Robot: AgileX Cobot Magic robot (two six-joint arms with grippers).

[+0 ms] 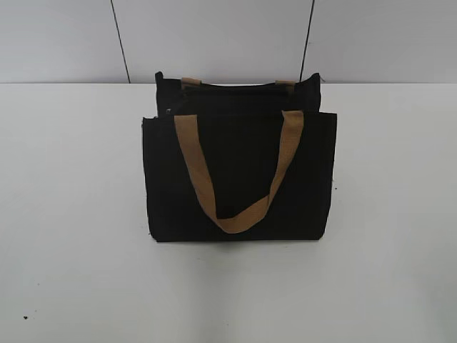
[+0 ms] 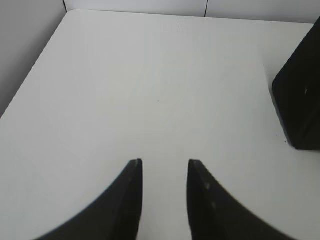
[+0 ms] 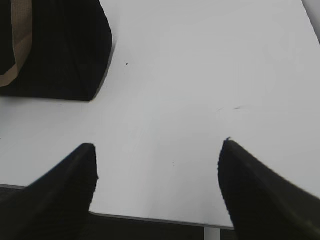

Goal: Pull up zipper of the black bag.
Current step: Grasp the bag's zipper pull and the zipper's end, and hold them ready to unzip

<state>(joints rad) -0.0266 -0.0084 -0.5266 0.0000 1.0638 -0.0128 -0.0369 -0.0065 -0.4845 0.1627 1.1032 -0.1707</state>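
Observation:
The black bag (image 1: 239,179) stands upright in the middle of the white table, with a tan handle (image 1: 235,179) hanging down its front and a second handle at the back. Its top is gaping open; the zipper pull is too small to make out. A corner of the bag shows at the right edge of the left wrist view (image 2: 300,100) and at the top left of the right wrist view (image 3: 55,50). My left gripper (image 2: 165,162) is open and empty over bare table, left of the bag. My right gripper (image 3: 157,145) is wide open and empty, right of the bag near the table's front edge.
The white table (image 1: 71,214) ends at a grey panelled wall (image 1: 214,36) behind the bag. The table's front edge (image 3: 150,219) lies just under my right gripper. Its left edge (image 2: 30,80) shows in the left wrist view.

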